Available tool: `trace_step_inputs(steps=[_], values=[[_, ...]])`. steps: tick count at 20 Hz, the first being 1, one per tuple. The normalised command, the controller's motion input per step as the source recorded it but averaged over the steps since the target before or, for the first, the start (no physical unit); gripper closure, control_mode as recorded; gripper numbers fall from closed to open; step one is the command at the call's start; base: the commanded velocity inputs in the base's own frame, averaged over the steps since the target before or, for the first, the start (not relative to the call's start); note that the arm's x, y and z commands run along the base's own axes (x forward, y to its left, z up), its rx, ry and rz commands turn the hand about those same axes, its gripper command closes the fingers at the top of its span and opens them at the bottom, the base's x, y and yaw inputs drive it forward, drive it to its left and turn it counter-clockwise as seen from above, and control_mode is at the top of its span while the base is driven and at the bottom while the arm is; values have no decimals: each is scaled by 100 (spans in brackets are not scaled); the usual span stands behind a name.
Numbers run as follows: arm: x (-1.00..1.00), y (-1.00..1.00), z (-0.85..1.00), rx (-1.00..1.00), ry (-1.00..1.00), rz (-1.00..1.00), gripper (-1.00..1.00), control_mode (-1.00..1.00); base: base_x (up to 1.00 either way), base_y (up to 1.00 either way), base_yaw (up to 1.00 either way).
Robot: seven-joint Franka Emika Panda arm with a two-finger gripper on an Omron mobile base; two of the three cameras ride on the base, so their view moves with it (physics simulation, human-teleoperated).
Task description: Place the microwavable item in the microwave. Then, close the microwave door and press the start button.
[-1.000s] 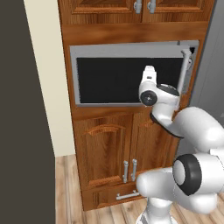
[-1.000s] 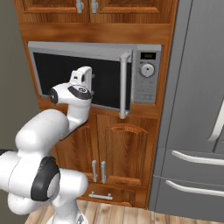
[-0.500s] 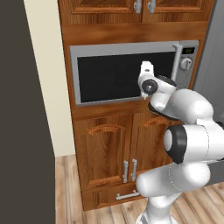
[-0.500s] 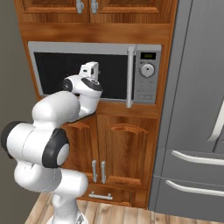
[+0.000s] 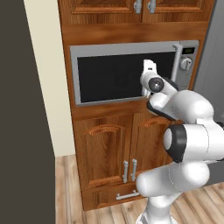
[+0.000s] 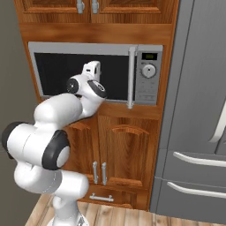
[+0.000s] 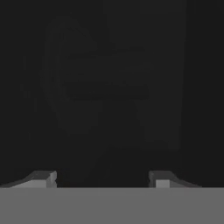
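Wide silver-grey built-in microwave, black-windowed door sitting shut; gripper facing the glass squarely, jaws standing wide, gripping nothing; round control knob lying rightward beyond the vertical handle

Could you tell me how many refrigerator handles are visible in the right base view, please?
3: a curved upright handle at the right edge, and two horizontal drawer handles, upper and lower, below it. Others may lie outside the frame.
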Motion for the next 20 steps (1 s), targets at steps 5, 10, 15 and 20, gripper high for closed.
trace_step_inputs(steps=[5, 10, 15, 20], values=[[-97, -39, 19, 11, 3, 1, -100, -100, 0, 0, 0], [-100, -35, 57, 14, 15, 0, -100, -100, 0, 0, 0], [-92, -65, 83, 15, 18, 1, -100, -100, 0, 0, 0], [-75, -93, 43, 15, 13, 3, -100, -100, 0, 0, 0]])
